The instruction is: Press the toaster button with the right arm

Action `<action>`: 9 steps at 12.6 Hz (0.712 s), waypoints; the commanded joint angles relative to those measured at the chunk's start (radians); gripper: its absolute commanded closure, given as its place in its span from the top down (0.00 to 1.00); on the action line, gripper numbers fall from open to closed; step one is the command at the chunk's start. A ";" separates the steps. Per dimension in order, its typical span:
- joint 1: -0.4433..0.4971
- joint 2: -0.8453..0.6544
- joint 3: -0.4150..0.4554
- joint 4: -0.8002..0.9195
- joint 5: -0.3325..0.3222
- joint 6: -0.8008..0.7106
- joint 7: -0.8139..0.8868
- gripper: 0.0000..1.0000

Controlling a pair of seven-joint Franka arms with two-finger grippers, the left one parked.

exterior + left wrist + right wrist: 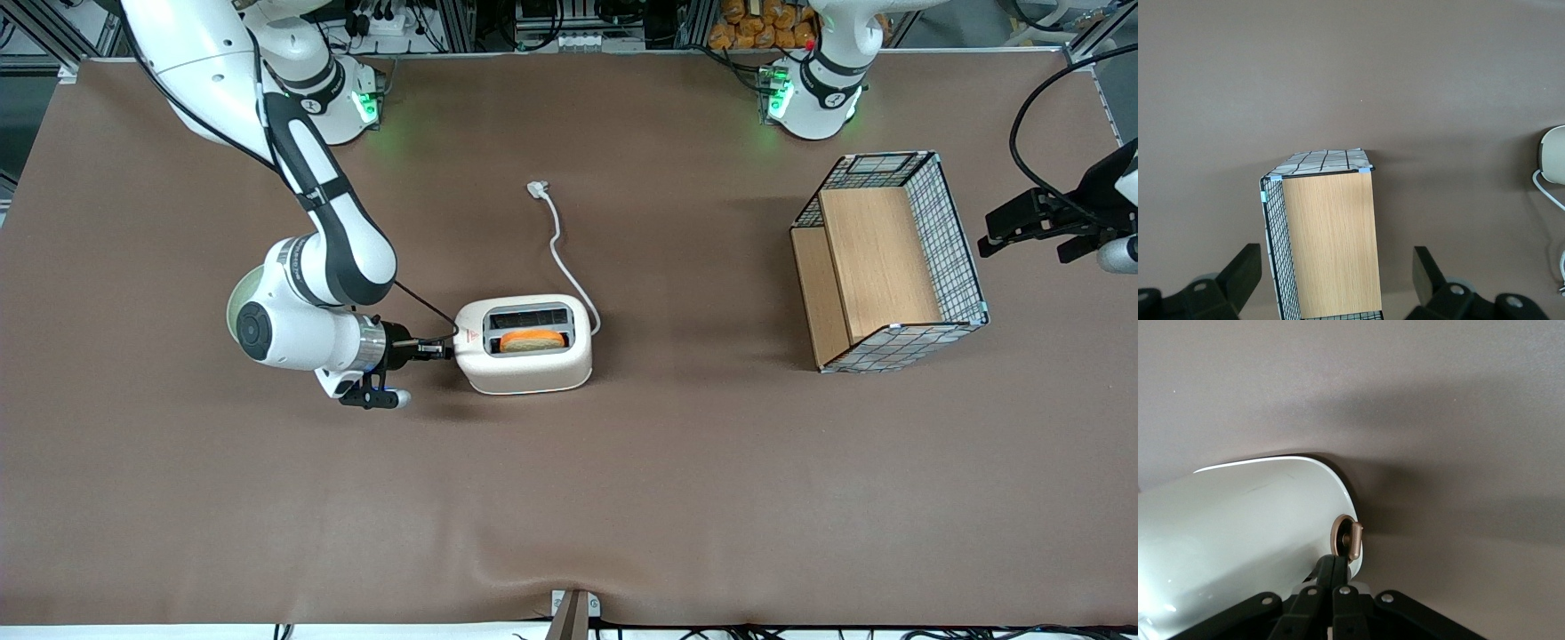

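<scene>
The white two-slot toaster [524,360] stands mid-table with a toast slice [532,340] in the slot nearer the front camera. Its white cord [560,249] trails away toward the arm bases. My right arm [329,240] reaches low over the table, and its slim black gripper [447,349] is shut, its tips against the toaster's narrow end. In the right wrist view the shut gripper [1335,563] touches the toaster's [1238,533] rounded end just beside a small round knob [1346,537], the toaster button. A sliver of the toaster [1553,155] shows in the left wrist view.
A wire-mesh basket [956,240] with wooden panels lies on its side toward the parked arm's end of the table; it also shows in the left wrist view [1275,253]. The brown mat [569,498] covers the table. The cord's plug [538,188] lies on the mat.
</scene>
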 commanded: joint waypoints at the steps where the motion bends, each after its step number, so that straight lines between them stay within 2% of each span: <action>1: 0.019 0.026 -0.004 -0.020 0.029 0.061 -0.045 0.00; 7: 0.007 0.019 -0.005 -0.013 0.029 0.050 -0.045 0.00; 9: -0.010 0.017 -0.007 0.010 0.027 0.003 -0.044 0.00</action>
